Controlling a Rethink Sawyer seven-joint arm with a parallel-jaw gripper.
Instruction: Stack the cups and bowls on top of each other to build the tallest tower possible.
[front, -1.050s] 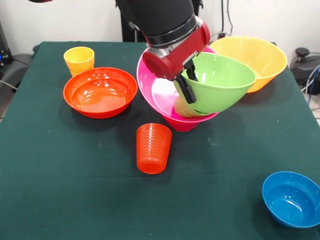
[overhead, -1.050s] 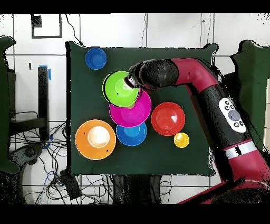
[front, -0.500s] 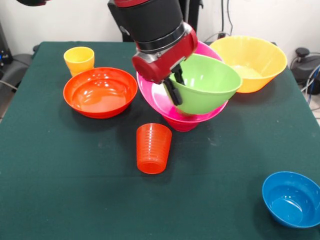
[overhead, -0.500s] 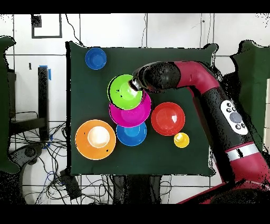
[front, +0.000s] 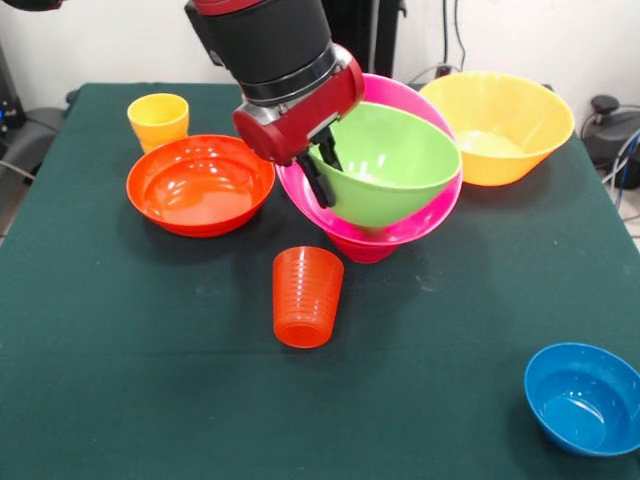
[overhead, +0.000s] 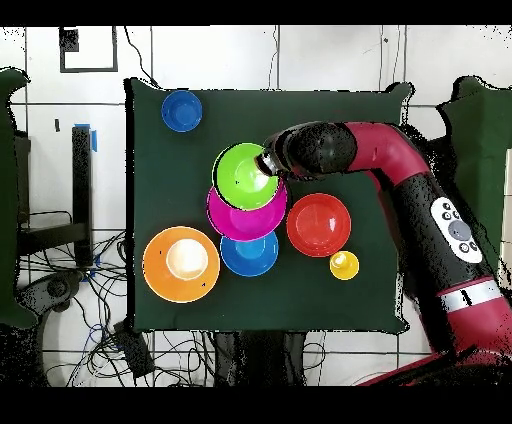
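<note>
So the gripper (front: 322, 168) has its fingers (front: 318, 181) pinched on the rim of the lime green bowl (front: 388, 160), one finger inside and one outside as far as I can make out; the bowl hangs tilted, its bottom down in the large pink bowl (front: 400, 225), which itself leans and sits on something magenta that's mostly hidden; from overhead the green one (overhead: 243, 176) overlaps the pink (overhead: 245, 212) but is off toward the tabletop's edge away from the robot, so not centred yet; my read is this is the nesting step, green bowl going into the tower; next move probably calls for levelling it and sliding it over the pink bowl's middle before letting go, otherwise it could slide out or tip the whole leaning pile; the ribbed orange-red cup (front: 307, 296) lies just in front of the tower, on its side I think; the red-orange bowl (front: 200, 184), yellow cup (front: 158, 120), yellow-orange bowl (front: 498, 122) and small dark blue bowl (front: 582, 398) all sit apart, unstacked.
</note>
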